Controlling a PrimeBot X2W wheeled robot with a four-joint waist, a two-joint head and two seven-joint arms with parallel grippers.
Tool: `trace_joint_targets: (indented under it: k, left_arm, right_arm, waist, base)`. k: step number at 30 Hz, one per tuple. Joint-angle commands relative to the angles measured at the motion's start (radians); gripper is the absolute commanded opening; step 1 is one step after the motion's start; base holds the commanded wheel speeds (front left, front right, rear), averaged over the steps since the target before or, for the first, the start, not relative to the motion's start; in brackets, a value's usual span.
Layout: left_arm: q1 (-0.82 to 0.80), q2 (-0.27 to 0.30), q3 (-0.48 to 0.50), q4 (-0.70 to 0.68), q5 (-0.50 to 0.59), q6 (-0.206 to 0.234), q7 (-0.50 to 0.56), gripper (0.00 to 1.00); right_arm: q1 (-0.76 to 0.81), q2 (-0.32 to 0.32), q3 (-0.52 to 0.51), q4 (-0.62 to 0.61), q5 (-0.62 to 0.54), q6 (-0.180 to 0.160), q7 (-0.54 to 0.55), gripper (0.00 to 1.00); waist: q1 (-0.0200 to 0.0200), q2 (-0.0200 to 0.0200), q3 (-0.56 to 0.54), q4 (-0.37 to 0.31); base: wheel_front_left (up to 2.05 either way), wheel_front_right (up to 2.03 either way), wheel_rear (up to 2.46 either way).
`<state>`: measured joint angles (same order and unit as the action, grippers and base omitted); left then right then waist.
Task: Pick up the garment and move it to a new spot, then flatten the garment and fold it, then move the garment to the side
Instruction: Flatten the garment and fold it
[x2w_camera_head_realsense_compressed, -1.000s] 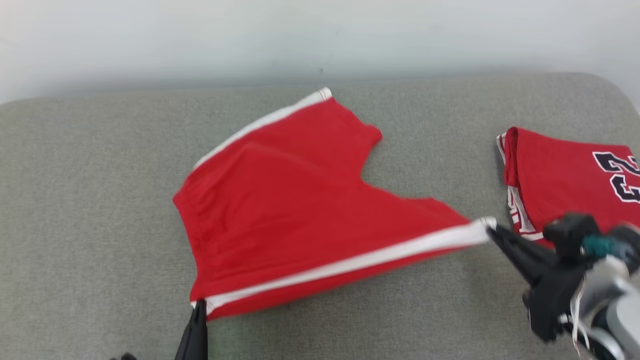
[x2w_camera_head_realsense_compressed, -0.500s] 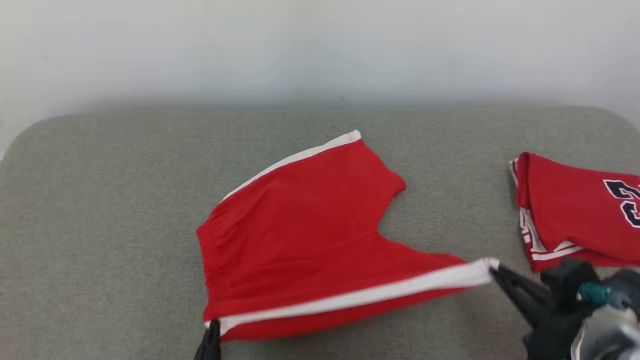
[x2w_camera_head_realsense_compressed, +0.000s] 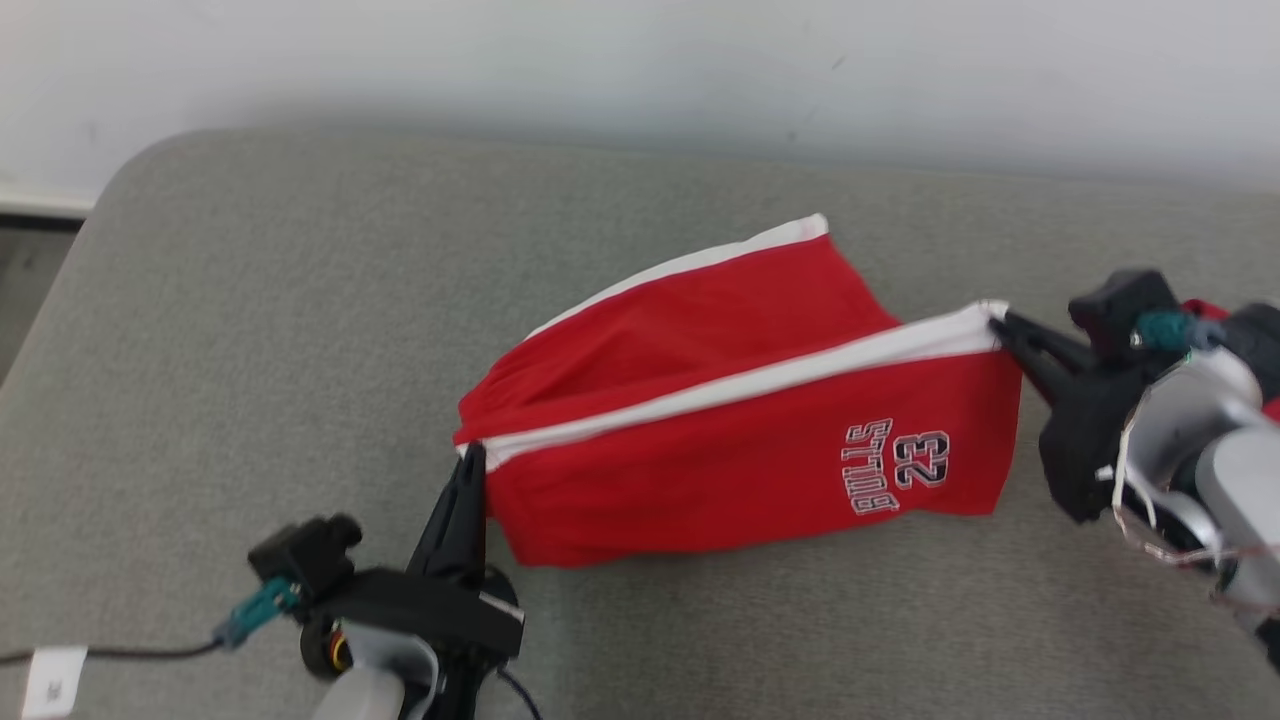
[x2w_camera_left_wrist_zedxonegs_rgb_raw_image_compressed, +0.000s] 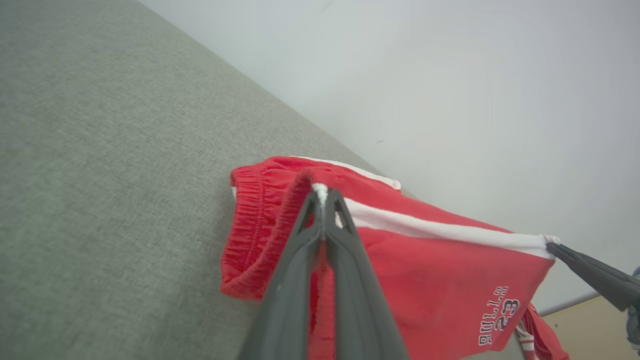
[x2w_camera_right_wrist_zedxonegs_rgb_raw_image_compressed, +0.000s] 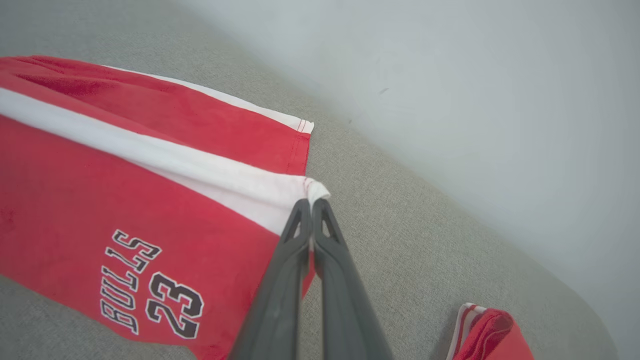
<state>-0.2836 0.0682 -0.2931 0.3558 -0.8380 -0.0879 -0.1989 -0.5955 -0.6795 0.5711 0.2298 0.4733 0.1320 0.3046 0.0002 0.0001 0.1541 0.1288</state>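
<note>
I have the red shorts strung between my two grippers over the grey padded surface, about mid-scene. The left gripper is pinched tight on the waistband end of the white side stripe. In its wrist view the fingers meet with a nub of white hem between the tips. The right gripper is clamped the same way on the leg-hem end of that stripe, further right and further from me.

The near panel hangs from that taut line. I cannot tell whether its lower edge rests on the surface or clears it. Its print reads BULLS 23, sideways from the head camera. The far leg lies behind on the surface, mostly hidden by the lifted panel; I see its upper strip and white edge. The gathered waistband is bunched at the left end, and my own fingers cover part of it.

A second red garment lies off to the right. It is cut off at the bottom of the right wrist view, and from the head it is a red sliver behind the right gripper's body. A white tag on a dark cable sits near left, its writing too small to read. A pale wall stands beyond the far edge.
</note>
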Motion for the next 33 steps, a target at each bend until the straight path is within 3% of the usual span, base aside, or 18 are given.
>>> trace_joint_targets:
  k: [1, 6, 14, 28, 29, 30, 31, 33]
  left_arm:
    - [-0.051, -0.007, -0.009, 0.025, -0.008, 0.009, 0.005, 0.00]
    - [-0.171, -0.016, -0.041, 0.091, -0.044, 0.036, 0.004, 0.00]
    - [-0.314, -0.018, -0.149, 0.144, -0.153, 0.087, -0.014, 0.00]
    - [-0.495, -0.017, -0.296, 0.232, -0.280, 0.147, -0.062, 0.00]
    - [-0.508, -0.017, -0.304, 0.235, -0.281, 0.147, -0.064, 0.05]
    - [-0.522, -0.017, -0.311, 0.239, -0.274, 0.145, -0.065, 0.62]
    - [-0.529, -0.017, -0.312, 0.242, -0.274, 0.147, -0.065, 1.00]
    - [-0.538, -0.017, -0.296, 0.237, -0.262, 0.147, -0.066, 1.00]
  right_arm:
    - [-0.063, -0.001, 0.033, 0.057, 0.011, -0.003, -0.018, 0.00]
    - [-0.235, -0.021, 0.124, 0.210, 0.037, -0.003, -0.053, 0.00]
    - [-0.448, -0.020, 0.264, 0.359, 0.059, -0.003, -0.085, 0.00]
    - [-0.663, 0.011, 0.394, 0.563, 0.048, -0.003, -0.159, 0.00]
    - [-0.670, 0.018, 0.398, 0.578, 0.047, -0.003, -0.168, 0.08]
    - [-0.676, 0.025, 0.401, 0.591, 0.054, -0.003, -0.179, 0.50]
    - [-0.681, 0.031, 0.404, 0.600, 0.055, -0.002, -0.196, 1.00]
    - [-0.690, 0.041, 0.415, 0.624, 0.060, -0.002, -0.220, 1.00]
  waist:
    - [-0.0002, -0.0001, 0.073, 0.074]
    - [-0.0002, -0.0001, 0.130, 0.133]
    - [-0.0002, -0.0001, 0.205, 0.187]
    - [-0.0002, -0.0001, 0.298, 0.246]
    - [-0.0002, -0.0001, 0.301, 0.249]
    - [-0.0002, -0.0001, 0.303, 0.252]
    - [-0.0002, -0.0001, 0.306, 0.253]
    - [-0.0002, -0.0001, 0.306, 0.256]
  base:
    - [0.00, 0.00, 0.00]
    - [0.00, 0.00, 0.00]
    - [0.00, 0.00, 0.00]
    - [0.00, 0.00, 0.00]
    - [0.00, 0.00, 0.00]
    - [0.00, 0.00, 0.00]
    - [0.00, 0.00, 0.00]
    - [0.00, 0.00, 0.00]
